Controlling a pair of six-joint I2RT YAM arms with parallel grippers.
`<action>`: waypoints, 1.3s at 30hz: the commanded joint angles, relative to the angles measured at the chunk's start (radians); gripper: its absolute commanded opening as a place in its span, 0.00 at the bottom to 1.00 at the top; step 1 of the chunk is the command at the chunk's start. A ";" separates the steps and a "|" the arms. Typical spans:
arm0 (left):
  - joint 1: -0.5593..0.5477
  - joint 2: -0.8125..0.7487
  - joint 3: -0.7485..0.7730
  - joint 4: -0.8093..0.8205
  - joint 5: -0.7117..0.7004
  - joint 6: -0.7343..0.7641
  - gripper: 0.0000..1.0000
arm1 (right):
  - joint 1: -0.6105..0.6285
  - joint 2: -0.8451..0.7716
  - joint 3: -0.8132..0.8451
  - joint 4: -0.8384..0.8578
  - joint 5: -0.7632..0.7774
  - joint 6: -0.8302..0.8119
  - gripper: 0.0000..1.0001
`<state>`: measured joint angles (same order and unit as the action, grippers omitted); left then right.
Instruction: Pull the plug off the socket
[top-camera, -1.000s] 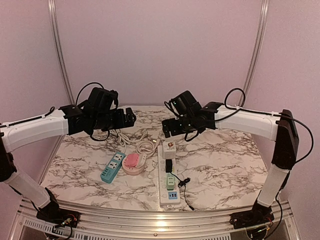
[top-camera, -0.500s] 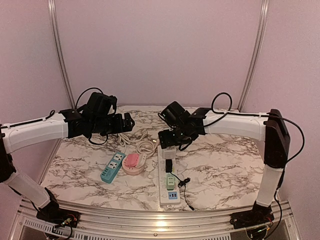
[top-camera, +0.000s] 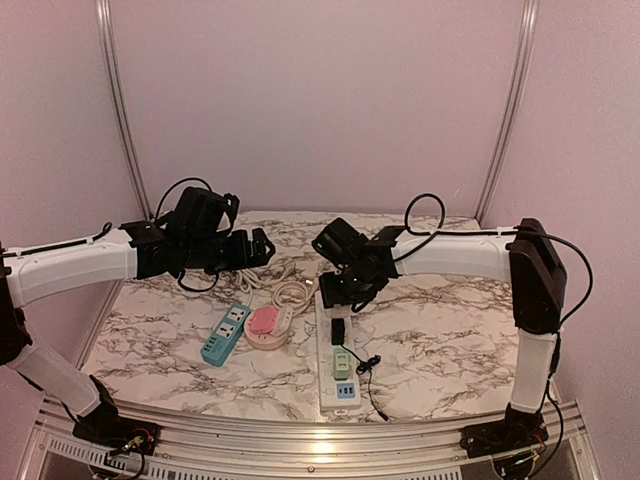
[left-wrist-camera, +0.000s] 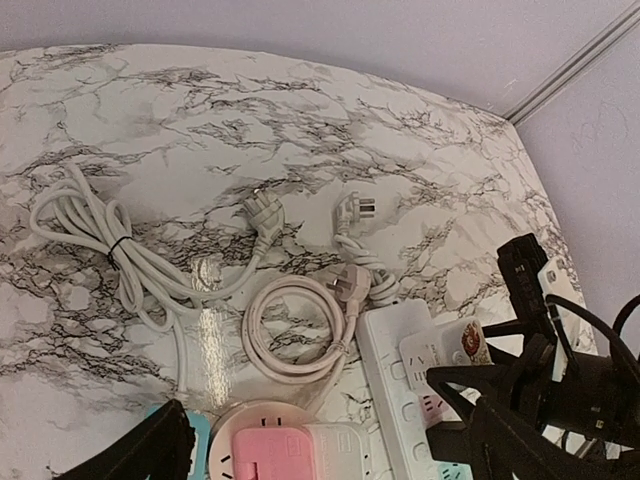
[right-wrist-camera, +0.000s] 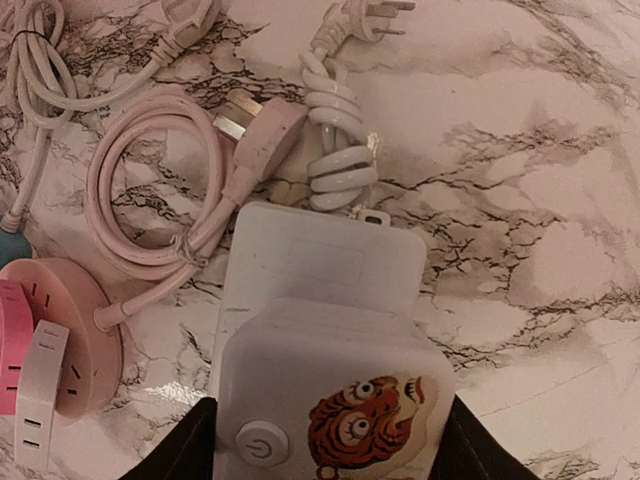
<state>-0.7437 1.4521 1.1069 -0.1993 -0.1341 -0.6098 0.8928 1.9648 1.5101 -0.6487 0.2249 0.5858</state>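
A white plug (right-wrist-camera: 330, 390) with a tiger sticker and a power button sits in the far end of a white power strip (right-wrist-camera: 320, 260). My right gripper (right-wrist-camera: 328, 450) straddles it, one black finger (right-wrist-camera: 185, 450) pressed against each side. In the top view the right gripper (top-camera: 340, 290) hangs low over the strip's (top-camera: 328, 385) far end and hides the plug. A black plug (top-camera: 338, 330) and a green plug (top-camera: 342, 362) sit further along the strip. My left gripper (top-camera: 262, 243) hovers open, above and left of the strip, holding nothing.
A round pink socket (top-camera: 265, 325) with a white adapter and a blue power strip (top-camera: 226, 333) lie left of the white strip. Coiled pink cord (right-wrist-camera: 150, 190) and white cords (left-wrist-camera: 90, 240) lie behind them. A thin black cable (top-camera: 372, 385) trails right of the strip.
The right arm swung left and down from above the table onto the strip's far end, and its fingers narrowed around the tiger plug. The left arm shifted only slightly.
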 joint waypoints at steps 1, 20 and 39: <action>-0.018 0.008 -0.003 0.041 0.050 -0.008 0.99 | 0.006 0.015 0.025 -0.021 0.027 0.018 0.53; -0.093 0.175 0.049 0.146 0.207 -0.101 0.99 | -0.045 -0.070 -0.060 -0.049 0.159 -0.099 0.36; -0.093 0.309 0.133 0.190 0.295 -0.168 0.98 | -0.114 -0.179 -0.124 0.029 0.041 -0.136 0.80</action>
<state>-0.8352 1.7432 1.2148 -0.0219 0.1497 -0.7746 0.8059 1.8076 1.3430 -0.6361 0.2871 0.4564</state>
